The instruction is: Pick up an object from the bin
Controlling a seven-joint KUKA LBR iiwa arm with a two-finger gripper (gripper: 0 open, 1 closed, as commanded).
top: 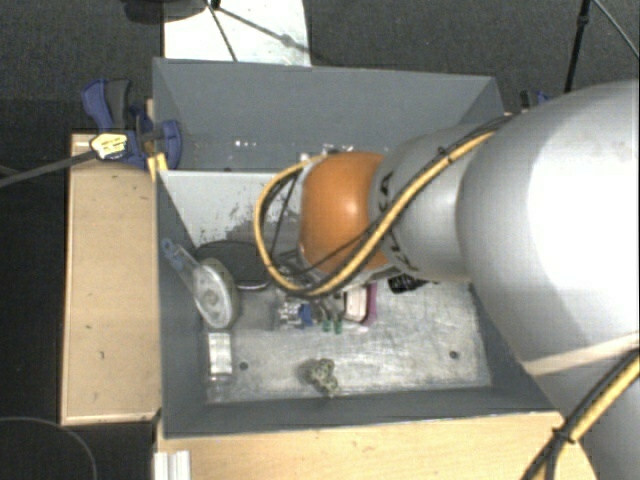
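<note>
Near the bin's (330,118) front wall a small grey-green lump (321,374) is seen on the floor, with a clear block (219,353) at the front left. Further in, at mid-bin, the pincer (325,303) is lowered close to the floor, just beside a pink-and-white piece (358,303) and some small blue and green bits (300,315). Whether the pincer is apart or together cannot be told, and nothing is seen held in it. A clear round-headed tool (213,290) lies to the left, with a dark disc (240,260) behind it. The wrist is capped by the orange cover (340,213), with a yellow cable (268,243) looped round it. The arm (540,228) is reached in from the right and angled down.
</note>
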